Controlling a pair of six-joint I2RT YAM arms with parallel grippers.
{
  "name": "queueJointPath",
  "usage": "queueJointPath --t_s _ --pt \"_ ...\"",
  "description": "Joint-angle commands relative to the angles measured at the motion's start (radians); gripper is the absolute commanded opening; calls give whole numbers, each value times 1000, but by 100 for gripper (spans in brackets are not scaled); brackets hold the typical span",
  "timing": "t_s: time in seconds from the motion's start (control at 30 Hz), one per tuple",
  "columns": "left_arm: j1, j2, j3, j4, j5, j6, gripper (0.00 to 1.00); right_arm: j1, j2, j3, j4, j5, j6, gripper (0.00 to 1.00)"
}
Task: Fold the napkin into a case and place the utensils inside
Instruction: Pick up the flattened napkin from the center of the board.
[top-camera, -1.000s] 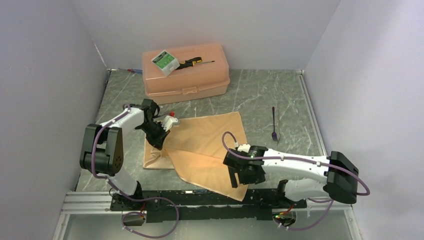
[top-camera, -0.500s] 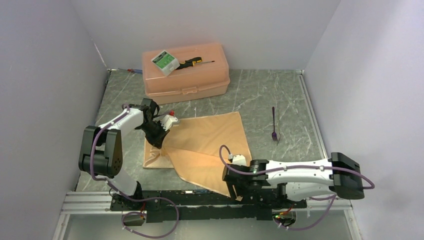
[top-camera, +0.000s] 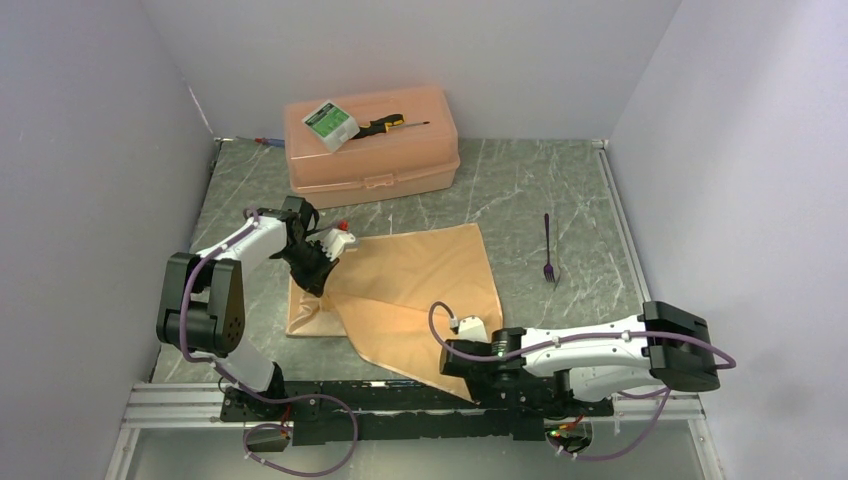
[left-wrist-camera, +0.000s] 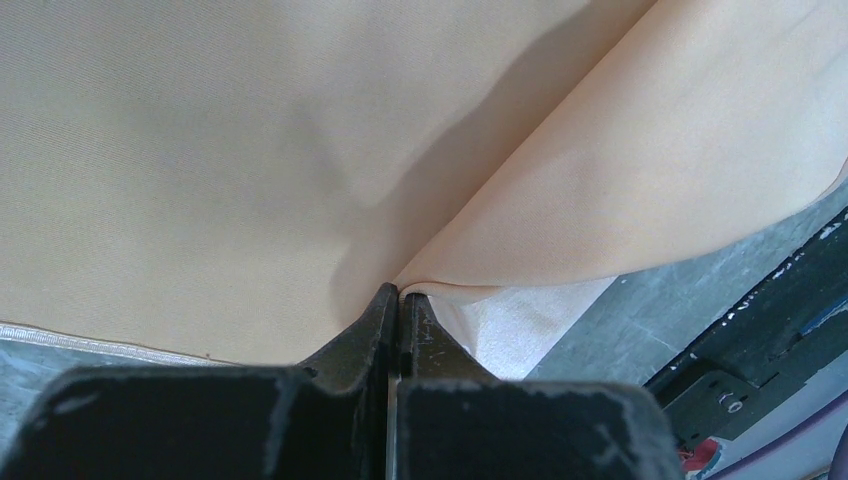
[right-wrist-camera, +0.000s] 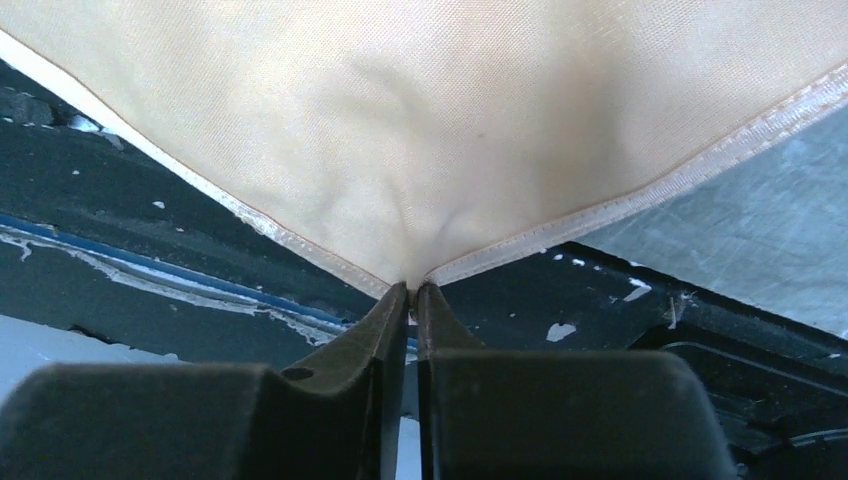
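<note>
Update from our bench: the soft, slightly shiny peach-orange cloth napkin (top-camera: 420, 280) is lying partly folded in the middle of the grey marbled table (top-camera: 540, 190). Its top layer runs slantwise, and a lower layer peeks out at its left edge.

We've got both arms on it. The left gripper (left-wrist-camera: 400, 300) sits at the napkin's left side, and in its wrist view the two black fingers are pressed together with a ridge of cloth caught between the tips. The fabric fans away from there in a soft crease.

The right gripper (right-wrist-camera: 413, 295) is down at the near edge of the table. Its fingers are closed on the napkin's nearest corner, right where the two hemmed edges meet. That corner is over the black mounting rail (top-camera: 330, 405) that carries the arm bases.

As for utensils, we can only make out one slim fork (top-camera: 549, 250) with a dark purple sheen. It lies flat on the table to the right of the napkin, clearly apart from it, with its tines towards us.

At the back there's a rigid peach plastic box (top-camera: 370, 150) with its lid shut. A small green-and-white carton (top-camera: 330, 123) and a black-and-yellow-handled screwdriver (top-camera: 385, 125) are sitting on top of it.
</note>
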Motion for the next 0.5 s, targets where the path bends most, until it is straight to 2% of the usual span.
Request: queueJointPath --t_s 0.0,0.1,0.17,0.33,0.47 --pt "-3 -42 15 14 2 -11 3 9 46 -1 61 73 -12 0" --pt "-3 -44 34 1 5 -14 3 -14 21 91 -43 183 -67 0" --pt "-3 -43 57 -15 15 -22 3 -89 -17 149 -86 207 -121 0" --pt "-2 -54 100 -38 29 -29 3 -337 -153 190 -65 161 -280 0" --pt "-1 -59 88 -22 9 -28 3 -487 -137 235 -19 137 -377 0"
